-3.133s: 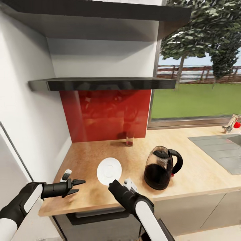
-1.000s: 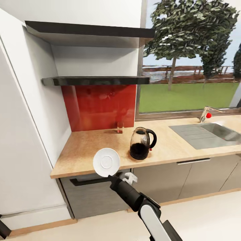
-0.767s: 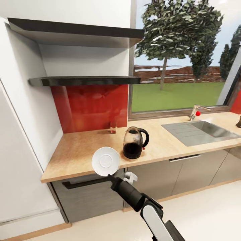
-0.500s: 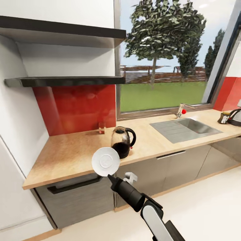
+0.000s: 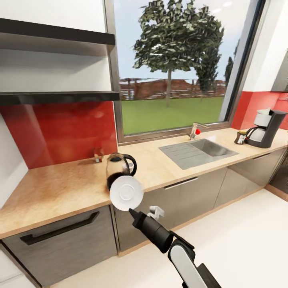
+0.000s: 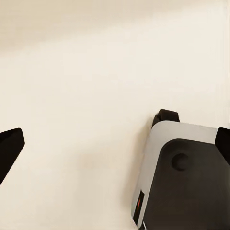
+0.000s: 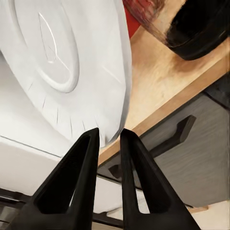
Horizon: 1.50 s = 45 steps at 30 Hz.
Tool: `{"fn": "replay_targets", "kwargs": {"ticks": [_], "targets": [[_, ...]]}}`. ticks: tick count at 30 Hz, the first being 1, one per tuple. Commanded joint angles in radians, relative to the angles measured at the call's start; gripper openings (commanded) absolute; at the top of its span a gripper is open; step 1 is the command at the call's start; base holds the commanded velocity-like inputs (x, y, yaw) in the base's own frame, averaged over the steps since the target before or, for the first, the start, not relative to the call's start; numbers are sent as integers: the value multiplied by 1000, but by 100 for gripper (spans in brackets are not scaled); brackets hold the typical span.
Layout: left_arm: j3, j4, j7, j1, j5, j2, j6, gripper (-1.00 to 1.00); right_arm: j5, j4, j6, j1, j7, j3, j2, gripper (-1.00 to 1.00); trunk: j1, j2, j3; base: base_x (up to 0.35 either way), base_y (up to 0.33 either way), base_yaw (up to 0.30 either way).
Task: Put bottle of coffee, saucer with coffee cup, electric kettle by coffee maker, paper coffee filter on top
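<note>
A long wood-grain kitchen countertop (image 5: 60, 188) runs beneath a wide window. The right arm reaches forward and upward, its right gripper (image 5: 132, 211) pinching the rim of the saucer (image 5: 126, 193) (plain white, held on edge, clear of the counter). Behind it stands the electric kettle (image 5: 118, 168). The coffee maker (image 5: 267, 129) sits far right. The left gripper is open.

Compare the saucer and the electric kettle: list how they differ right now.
The saucer is flat, round and plain white; the electric kettle is a rounded clear-glass body with dark liquid, a black lid and a loop handle. The saucer is held off the counter, on edge, its rim pinched in the right gripper; the electric kettle stands upright on the kitchen countertop. Both sit far from the coffee maker.
</note>
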Motion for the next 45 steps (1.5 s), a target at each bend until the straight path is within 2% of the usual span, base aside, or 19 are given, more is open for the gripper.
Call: {"fn": "replay_targets", "kwargs": {"ticks": [1, 19, 33, 45], "targets": [[-7, 2, 1, 0, 9, 0, 5, 100, -13, -2, 2, -1, -6, 0, 0, -100, 1, -2, -2, 1, -275, -3], [-5, 7, 2, 0, 10, 1, 4, 100, -16, -2, -2, -1, -8, 0, 0, -100, 1, -2, -2, 81, -274, -4], [-5, 10, 2, 0, 9, 1, 5, 100, -16, -2, -2, -1, -8, 0, 0, -100, 1, -2, -1, 198, -225, -270], [-6, 46, 40, 0, -7, -1, 9, 100, -17, -2, -1, -1, -8, -2, -1, -100, 1, -2, -1, 268, -158, -30]]}}
